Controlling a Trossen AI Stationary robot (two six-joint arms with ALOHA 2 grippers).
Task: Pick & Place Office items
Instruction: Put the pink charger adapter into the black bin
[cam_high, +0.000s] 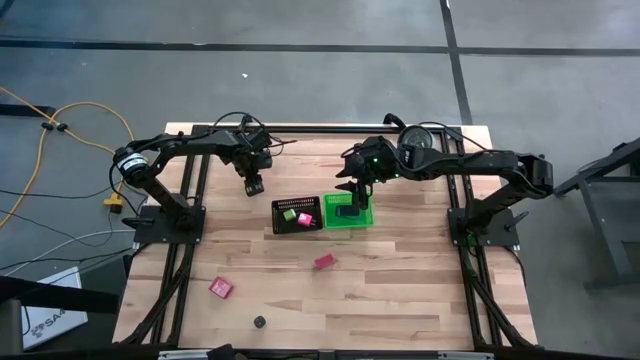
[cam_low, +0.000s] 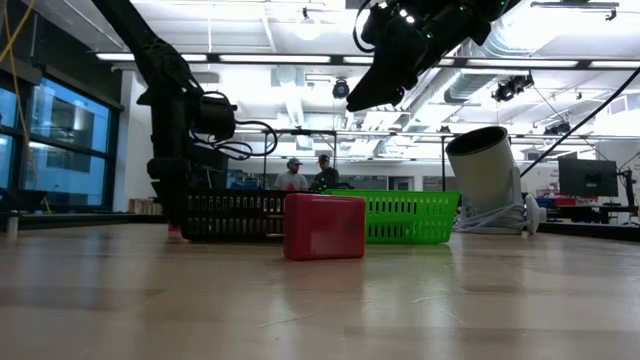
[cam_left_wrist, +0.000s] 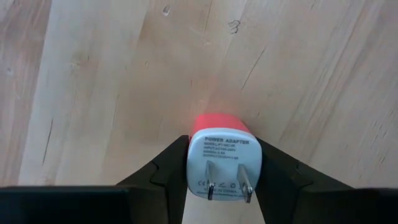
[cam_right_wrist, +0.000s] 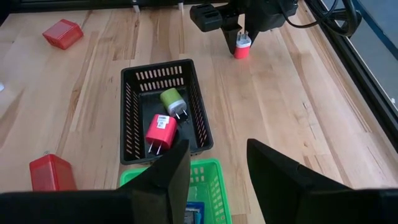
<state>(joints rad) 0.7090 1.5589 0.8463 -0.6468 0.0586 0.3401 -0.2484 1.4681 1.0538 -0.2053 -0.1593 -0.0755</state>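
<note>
Left tool (cam_left_wrist: 224, 180) clenches red power adapter (cam_left_wrist: 224, 158), near black tray (cam_right_wrist: 165, 109).

The words "POWER ADAPTER" are printed on the white face of the red plug block (cam_left_wrist: 222, 163), just above its two metal prongs. More small lines of print and a few tiny marks are seen under those words and between the prongs, but they are too small to be read. Some dark letters are also printed on a white sheet (cam_high: 45, 318) lying on the floor beside the worktop (cam_high: 400, 290), and they cannot be made out for sure.
</note>
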